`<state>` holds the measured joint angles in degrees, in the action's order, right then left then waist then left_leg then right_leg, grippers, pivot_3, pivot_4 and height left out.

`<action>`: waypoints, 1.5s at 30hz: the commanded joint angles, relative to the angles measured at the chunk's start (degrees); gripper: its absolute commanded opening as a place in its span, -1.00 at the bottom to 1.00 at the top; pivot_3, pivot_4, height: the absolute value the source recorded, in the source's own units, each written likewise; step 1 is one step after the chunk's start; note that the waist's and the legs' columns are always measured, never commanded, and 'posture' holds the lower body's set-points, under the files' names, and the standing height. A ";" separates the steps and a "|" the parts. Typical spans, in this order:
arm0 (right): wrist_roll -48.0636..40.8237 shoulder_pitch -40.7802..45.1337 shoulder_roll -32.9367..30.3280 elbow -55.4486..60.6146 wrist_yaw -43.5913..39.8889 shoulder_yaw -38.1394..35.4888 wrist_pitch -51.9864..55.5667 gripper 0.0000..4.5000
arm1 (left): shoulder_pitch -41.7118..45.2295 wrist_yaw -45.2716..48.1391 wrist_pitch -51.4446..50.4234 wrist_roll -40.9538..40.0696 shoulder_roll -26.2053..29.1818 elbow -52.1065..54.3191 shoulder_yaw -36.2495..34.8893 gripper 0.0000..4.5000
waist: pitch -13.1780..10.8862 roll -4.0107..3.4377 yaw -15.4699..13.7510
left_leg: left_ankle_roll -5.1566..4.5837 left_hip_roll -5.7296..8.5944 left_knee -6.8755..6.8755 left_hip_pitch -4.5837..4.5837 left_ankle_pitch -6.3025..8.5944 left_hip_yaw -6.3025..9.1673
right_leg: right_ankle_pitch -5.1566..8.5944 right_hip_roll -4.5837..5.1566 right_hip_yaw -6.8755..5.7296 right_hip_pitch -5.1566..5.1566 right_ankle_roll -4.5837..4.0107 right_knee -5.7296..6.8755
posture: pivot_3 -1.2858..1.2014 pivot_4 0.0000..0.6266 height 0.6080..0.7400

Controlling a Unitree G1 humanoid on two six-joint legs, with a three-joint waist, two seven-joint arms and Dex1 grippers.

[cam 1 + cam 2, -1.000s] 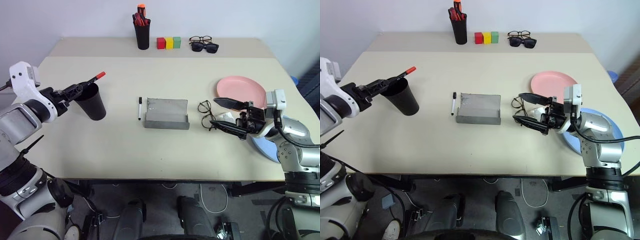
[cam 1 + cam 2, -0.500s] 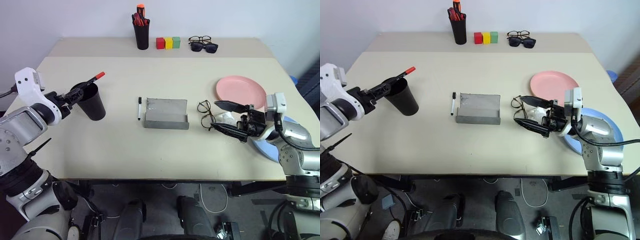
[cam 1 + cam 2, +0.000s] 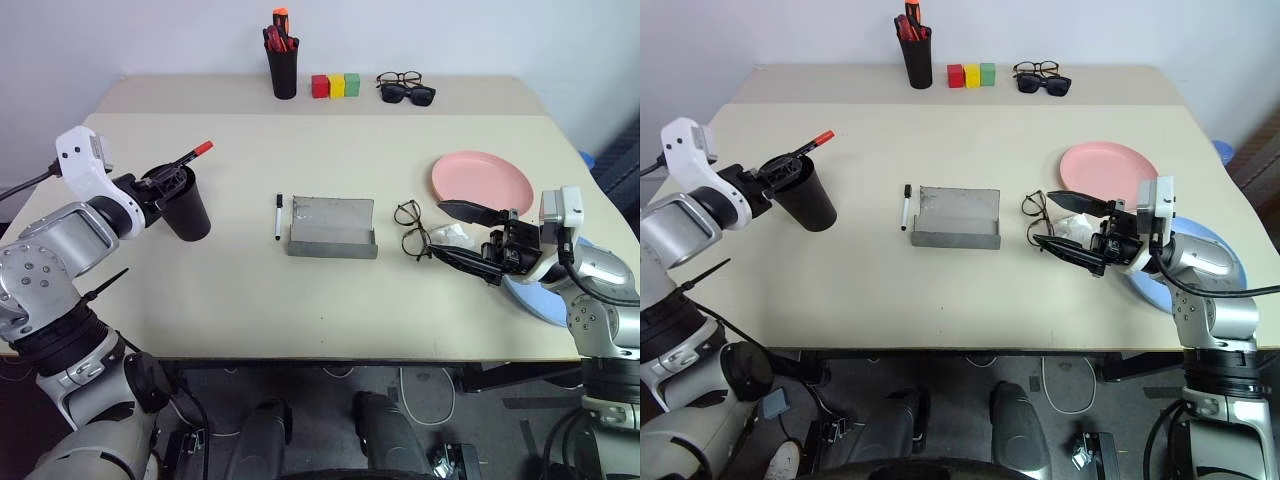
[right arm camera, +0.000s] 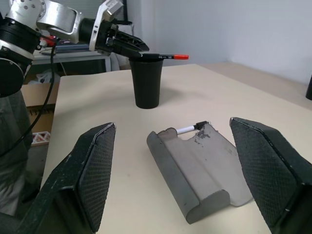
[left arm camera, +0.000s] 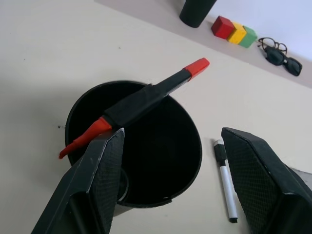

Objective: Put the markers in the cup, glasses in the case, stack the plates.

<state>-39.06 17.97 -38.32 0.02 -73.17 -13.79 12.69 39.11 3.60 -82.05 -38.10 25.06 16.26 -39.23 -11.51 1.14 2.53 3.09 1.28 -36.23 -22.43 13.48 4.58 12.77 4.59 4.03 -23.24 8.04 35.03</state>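
Black cup (image 3: 186, 206) at left of worktop (image 3: 250, 290); red marker (image 5: 141, 101) lies across its rim, both ends jutting out; left tool (image 5: 168, 185) wide, straddling the cup, gripping nothing; grey case (image 3: 333, 227) open at centre, empty; white marker (image 3: 279, 216) just left of it; wire glasses (image 3: 410, 229) to its right; right tool (image 3: 462, 234) wide beside them; pink plate (image 3: 482, 180) far right, blue plate (image 3: 530, 297) nearer.

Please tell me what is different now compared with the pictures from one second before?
The left gripper has eased slightly closer to the cup, still open around the red marker, which lies across the rim as before. Nothing was gripped or released. The right gripper stays open beside the glasses. White marker, case, pink plate and blue plate are unmoved.
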 commanded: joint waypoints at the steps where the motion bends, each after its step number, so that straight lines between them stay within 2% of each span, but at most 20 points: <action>1: -0.80 0.42 -0.57 1.97 0.26 -1.22 -0.10 0.69 | 1.05 1.20 1.09 -1.37 1.14 1.75 -0.96 0.44 | 0.00 0.00 -0.02 | 0.00 0.00 0.00 0.00 0.00 0.00 | 0.00 0.00 0.00 0.00 0.00 0.00 | 0.03 -0.52 1.00; 24: -0.66 0.60 -0.23 1.42 0.39 -1.19 -0.72 0.69 | 0.10 0.98 1.71 -1.00 0.90 2.02 -1.24 0.44 | 0.00 0.01 -0.03 | 0.00 0.00 0.00 0.00 0.00 0.00 | 0.00 0.00 0.00 0.00 0.00 0.00 | 0.03 -0.52 1.00; 39: -0.39 1.73 -0.01 0.16 -0.04 -0.57 -0.83 0.69 | -1.26 -1.50 -0.01 -0.45 0.97 4.49 -4.10 0.44 | -0.01 0.02 -0.03 | 0.00 0.00 0.00 0.00 0.00 0.00 | 0.00 0.00 0.00 0.00 0.00 -0.01 | 0.03 -0.52 1.00; 45: -0.52 1.16 -0.09 1.08 0.49 -0.92 -0.59 0.69 | 0.11 -2.28 4.66 1.57 -1.34 0.13 -0.18 0.44 | -0.01 0.02 -0.07 | 0.00 0.00 0.00 0.00 0.00 0.00 | 0.00 0.00 0.00 0.01 0.00 -0.01 | 0.03 -0.52 1.00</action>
<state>-38.99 18.67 -38.25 -0.27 -72.89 -13.55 12.54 38.15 1.30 -79.76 -37.28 23.60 16.92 -40.64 -11.51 1.16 2.46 3.09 1.28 -36.24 -22.43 13.48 4.58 12.77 4.59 4.03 -23.23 8.04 35.02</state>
